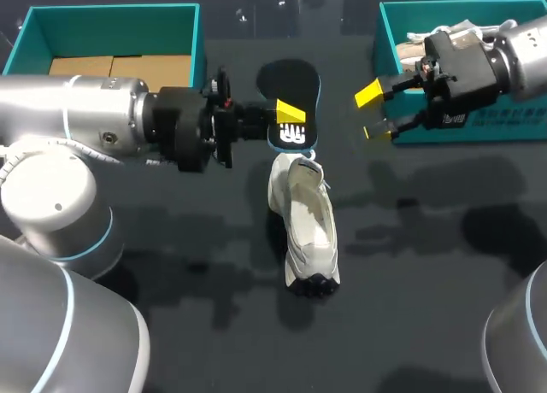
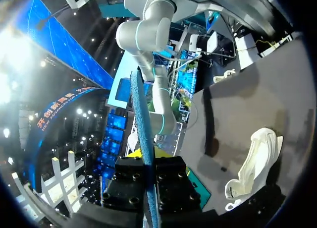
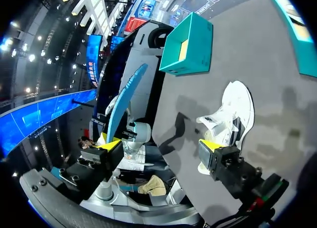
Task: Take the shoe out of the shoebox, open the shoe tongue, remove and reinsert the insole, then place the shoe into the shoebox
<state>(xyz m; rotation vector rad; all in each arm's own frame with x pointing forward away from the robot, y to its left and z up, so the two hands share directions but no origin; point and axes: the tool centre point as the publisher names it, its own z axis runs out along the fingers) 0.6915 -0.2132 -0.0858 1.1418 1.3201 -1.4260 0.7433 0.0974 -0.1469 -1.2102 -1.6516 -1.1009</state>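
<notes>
A white shoe (image 1: 306, 226) (image 2: 255, 158) lies on the dark table, heel toward the front edge; it also shows beside my left gripper and ahead of my right one (image 3: 230, 114). My left gripper (image 1: 286, 120) hangs high up beyond the shoe's toe, shut on a black insole (image 1: 291, 94) with a teal-blue underside. In the left wrist view the insole (image 2: 141, 124) stands edge-on between the fingers of that gripper (image 2: 145, 156). My right gripper (image 1: 373, 113) is open and empty, to the right of the insole. The right wrist view shows its tips (image 3: 161, 146) wide apart, facing the insole (image 3: 124, 99).
A teal shoebox (image 1: 402, 34) stands at the back right under my right arm, with white contents. Another teal box (image 1: 198, 43) with brown cardboard inside sits at the back left, also in the right wrist view (image 3: 190, 44).
</notes>
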